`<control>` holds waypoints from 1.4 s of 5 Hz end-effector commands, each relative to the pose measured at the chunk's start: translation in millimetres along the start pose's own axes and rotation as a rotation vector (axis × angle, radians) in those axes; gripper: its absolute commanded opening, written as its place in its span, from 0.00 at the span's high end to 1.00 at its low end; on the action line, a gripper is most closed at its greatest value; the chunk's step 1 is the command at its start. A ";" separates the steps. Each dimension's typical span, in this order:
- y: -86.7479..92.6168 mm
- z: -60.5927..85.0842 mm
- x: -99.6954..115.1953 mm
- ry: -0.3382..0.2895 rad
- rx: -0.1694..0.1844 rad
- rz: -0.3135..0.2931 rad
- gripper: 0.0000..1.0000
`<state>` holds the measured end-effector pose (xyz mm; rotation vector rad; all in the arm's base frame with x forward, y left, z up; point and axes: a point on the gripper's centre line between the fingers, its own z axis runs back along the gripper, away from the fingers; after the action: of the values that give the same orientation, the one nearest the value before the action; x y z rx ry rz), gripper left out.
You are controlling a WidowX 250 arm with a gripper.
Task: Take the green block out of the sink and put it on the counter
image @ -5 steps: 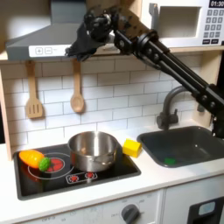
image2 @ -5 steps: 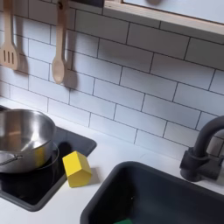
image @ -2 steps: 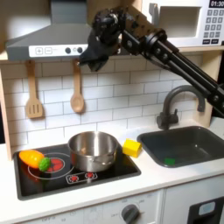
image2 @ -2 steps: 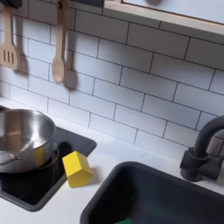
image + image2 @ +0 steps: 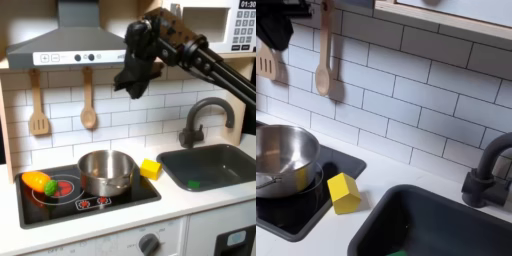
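The green block lies on the floor of the sink, towards the near edge and the first exterior view's left half of the basin; in the second exterior view we see just a sliver of green at the bottom edge. The faucet curves up from the back rim, across the basin from the block.

Our claw hangs high in front of the tiled wall, above the pot and well apart from the block. It is too dark and bunched for us to tell whether its fingers are apart or together.

From here we judge the reach into the basin to be the risky part. We have to travel across and down, and the arm could clip the faucet on the way. The block is small and sits low against dark walls, so a slightly off descent could knock it aside or pinch the basin floor instead.

The yellow block sits on the desk between the stove and the sink, just beside the basin's rim. We could mistake it for our target, or bump it when we set the green one down.
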<state>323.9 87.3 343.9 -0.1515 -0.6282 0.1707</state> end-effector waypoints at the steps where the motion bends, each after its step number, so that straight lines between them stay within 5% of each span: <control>1: -16.9 -1.1 -55.4 0.143 -0.025 -0.054 1.00; 6: -43.1 13.8 -167.5 0.367 -0.080 -0.220 1.00; 7: -52.2 16.8 -182.8 0.383 -0.096 -0.270 0.82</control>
<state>173.6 1.2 263.9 -0.1845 -0.2729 -0.1497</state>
